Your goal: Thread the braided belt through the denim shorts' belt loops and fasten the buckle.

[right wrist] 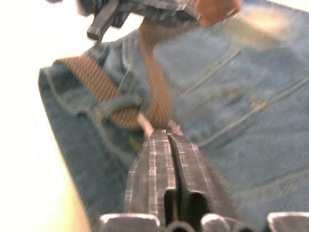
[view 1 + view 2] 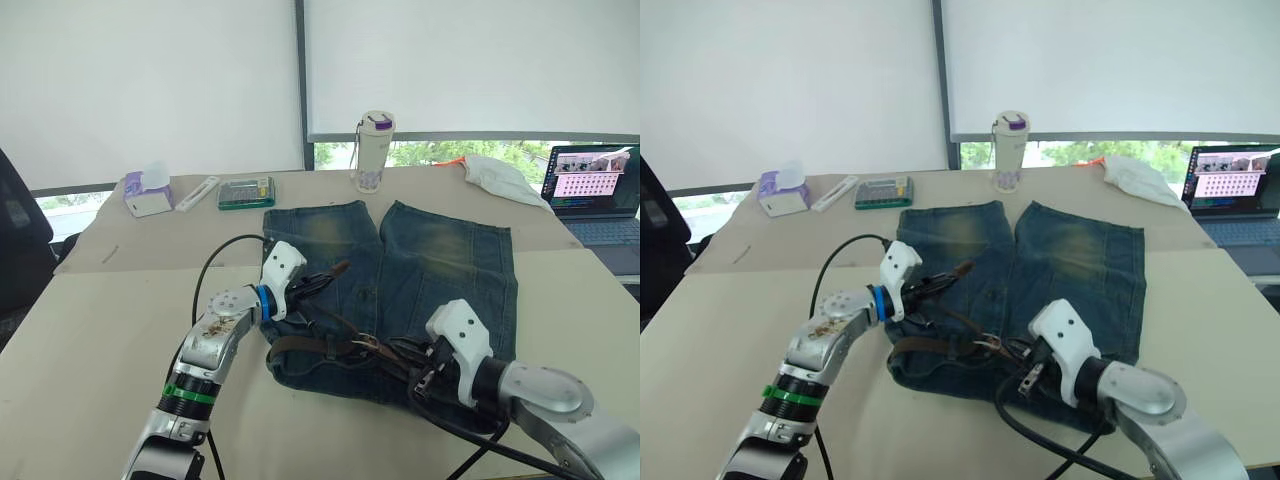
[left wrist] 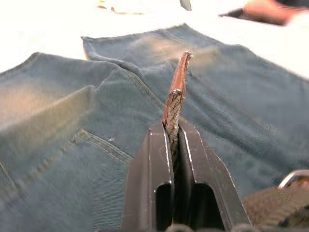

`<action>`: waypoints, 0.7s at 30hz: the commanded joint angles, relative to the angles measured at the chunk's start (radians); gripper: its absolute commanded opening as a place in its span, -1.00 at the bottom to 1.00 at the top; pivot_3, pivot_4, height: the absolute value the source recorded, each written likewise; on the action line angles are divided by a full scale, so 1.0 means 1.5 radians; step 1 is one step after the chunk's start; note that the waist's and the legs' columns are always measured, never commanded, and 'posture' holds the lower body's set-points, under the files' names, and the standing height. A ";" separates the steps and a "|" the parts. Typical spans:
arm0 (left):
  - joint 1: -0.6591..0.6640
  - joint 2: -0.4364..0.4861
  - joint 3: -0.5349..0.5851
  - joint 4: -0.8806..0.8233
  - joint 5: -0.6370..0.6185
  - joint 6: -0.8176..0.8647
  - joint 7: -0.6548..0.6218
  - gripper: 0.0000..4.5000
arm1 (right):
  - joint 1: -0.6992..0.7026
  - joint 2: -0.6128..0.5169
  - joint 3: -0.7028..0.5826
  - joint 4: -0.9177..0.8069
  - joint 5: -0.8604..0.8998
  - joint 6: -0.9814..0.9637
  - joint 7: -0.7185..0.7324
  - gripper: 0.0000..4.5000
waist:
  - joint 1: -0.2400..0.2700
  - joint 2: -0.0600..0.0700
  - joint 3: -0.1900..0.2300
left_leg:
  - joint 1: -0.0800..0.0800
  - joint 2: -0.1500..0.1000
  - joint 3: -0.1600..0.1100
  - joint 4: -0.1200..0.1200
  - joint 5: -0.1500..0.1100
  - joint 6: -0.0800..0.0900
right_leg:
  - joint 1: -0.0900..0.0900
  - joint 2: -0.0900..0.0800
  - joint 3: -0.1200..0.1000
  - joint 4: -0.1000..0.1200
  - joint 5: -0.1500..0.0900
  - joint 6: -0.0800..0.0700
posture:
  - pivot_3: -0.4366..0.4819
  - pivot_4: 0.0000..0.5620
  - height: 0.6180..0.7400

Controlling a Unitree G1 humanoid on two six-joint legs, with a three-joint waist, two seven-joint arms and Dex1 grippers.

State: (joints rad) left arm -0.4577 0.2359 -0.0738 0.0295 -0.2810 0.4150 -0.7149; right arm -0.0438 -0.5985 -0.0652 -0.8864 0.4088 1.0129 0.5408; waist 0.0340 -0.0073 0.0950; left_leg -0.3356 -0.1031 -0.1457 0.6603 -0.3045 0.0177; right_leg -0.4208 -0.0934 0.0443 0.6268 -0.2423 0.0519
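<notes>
Lying flat on the desk are the denim shorts, with the waistband at the near edge and the two legs pointing away toward the window. The braided belt runs along the waistband. In the right wrist view, part of it goes under one of the belt loops.

The left hand is over the left side of the shorts. Its two black fingers are pinched together on the thin tip of the belt, and the tip sticks out past them, up and off the cloth. The buckle sits near the middle of the waistband, between the two hands.

The right hand is low at the right part of the waistband. Its fingers are squeezed nearly together, right at the belt, but I cannot tell if they hold it.

Farther back on the desk stand a white bottle with a purple lid, a tissue box, a green case with a clear lid and a white cloth. A laptop is open on the far right.
</notes>
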 commanded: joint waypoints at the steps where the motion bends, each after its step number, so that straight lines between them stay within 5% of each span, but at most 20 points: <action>1: 0.003 -0.006 0.032 -0.040 -0.018 0.010 0.042 -1.00 | -0.032 -0.029 0.057 0.046 -0.054 -0.025 -0.027 -0.99 | 0.002 0.000 0.000 | 0.000 0.000 0.000 0.000 0.000 0.000 | 0.000 0.000 0.000 0.000 0.000 0.000 | -0.05 -0.47 1.00; 9: 0.023 -0.048 0.095 -0.066 -0.056 0.067 0.155 -1.00 | -0.045 -0.023 0.170 0.116 -0.095 -0.074 -0.032 -0.99 | 0.001 0.000 0.000 | 0.000 0.000 0.000 0.000 0.000 0.000 | 0.000 0.000 0.000 0.000 0.000 0.000 | -0.05 -0.47 1.00; 21: 0.067 -0.061 0.086 -0.111 -0.072 0.087 0.195 -1.00 | -0.065 -0.013 0.190 0.135 -0.101 -0.101 -0.014 -0.99 | -0.004 0.000 0.000 | 0.000 0.000 0.000 0.000 0.000 0.000 | 0.000 0.000 0.000 0.000 0.000 0.000 | -0.05 -0.47 1.00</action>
State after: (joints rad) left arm -0.3591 0.1476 0.0555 -0.0924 -0.3778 0.5493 -0.4267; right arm -0.1188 -0.6235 0.2229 -0.6703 0.2551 0.8908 0.5127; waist 0.0280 -0.0073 0.0950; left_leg -0.3359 -0.1029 -0.1459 0.6600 -0.3044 0.0172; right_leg -0.4209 -0.0935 0.0443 0.6263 -0.2423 0.0519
